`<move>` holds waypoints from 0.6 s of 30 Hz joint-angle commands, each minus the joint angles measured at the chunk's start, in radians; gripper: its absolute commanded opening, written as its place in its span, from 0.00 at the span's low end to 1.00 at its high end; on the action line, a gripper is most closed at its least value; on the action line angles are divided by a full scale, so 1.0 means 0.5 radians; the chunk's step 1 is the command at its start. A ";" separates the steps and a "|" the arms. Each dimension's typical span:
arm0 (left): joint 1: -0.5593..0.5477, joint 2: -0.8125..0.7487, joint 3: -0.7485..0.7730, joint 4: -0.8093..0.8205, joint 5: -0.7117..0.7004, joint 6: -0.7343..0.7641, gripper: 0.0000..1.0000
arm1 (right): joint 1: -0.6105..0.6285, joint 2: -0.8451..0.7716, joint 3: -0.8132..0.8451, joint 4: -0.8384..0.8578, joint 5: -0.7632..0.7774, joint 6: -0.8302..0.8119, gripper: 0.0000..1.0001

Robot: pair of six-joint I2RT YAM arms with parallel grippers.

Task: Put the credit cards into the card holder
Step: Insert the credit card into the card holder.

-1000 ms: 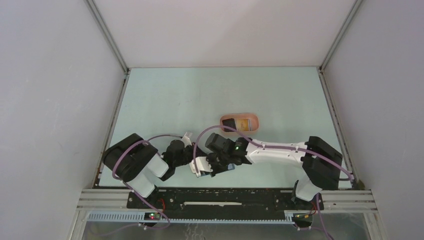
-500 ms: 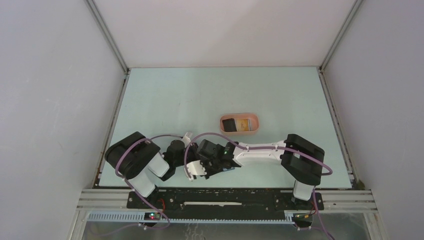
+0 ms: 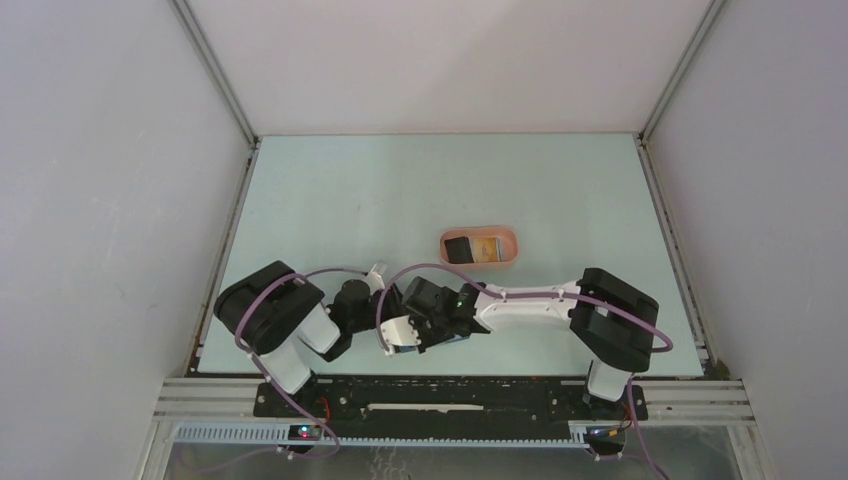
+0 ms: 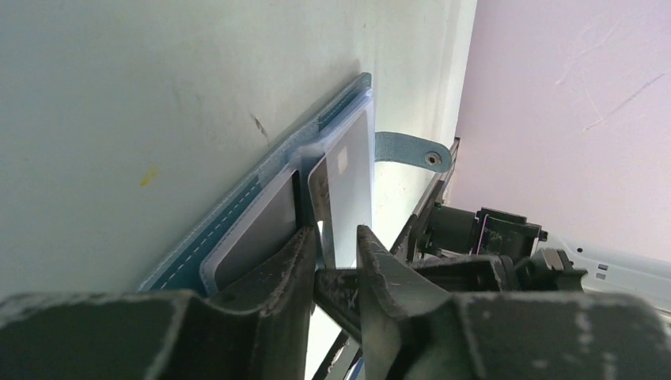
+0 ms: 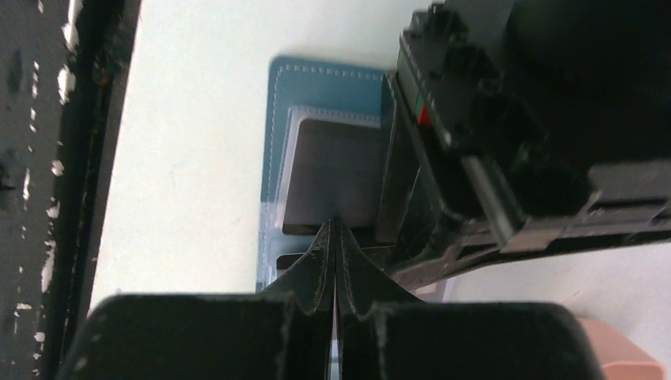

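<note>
The blue card holder (image 4: 237,214) lies open on the table near the front edge, snap tab (image 4: 411,150) sticking out. It also shows in the right wrist view (image 5: 277,158), with a dark card (image 5: 332,174) inside a clear slot. My right gripper (image 5: 334,229) is shut on a pale credit card (image 4: 352,182) that stands on edge at the wallet's slots. My left gripper (image 4: 336,245) has its jaws slightly apart, one finger (image 4: 297,253) resting on the wallet beside that card. In the top view both grippers, the left (image 3: 385,318) and the right (image 3: 405,338), meet over the wallet and hide it.
A salmon-pink oval tray (image 3: 505,240) sits just behind the grippers, holding a black card (image 3: 458,248) and a pale printed card (image 3: 487,250). Its corner shows in the right wrist view (image 5: 625,356). The black front rail (image 5: 71,158) runs close to the wallet.
The right arm has moved lower over the wallet. The left arm has barely moved.
</note>
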 commanded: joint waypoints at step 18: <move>-0.005 -0.126 0.033 -0.249 -0.078 0.096 0.40 | -0.301 -0.407 -0.102 -0.196 -0.305 0.252 0.14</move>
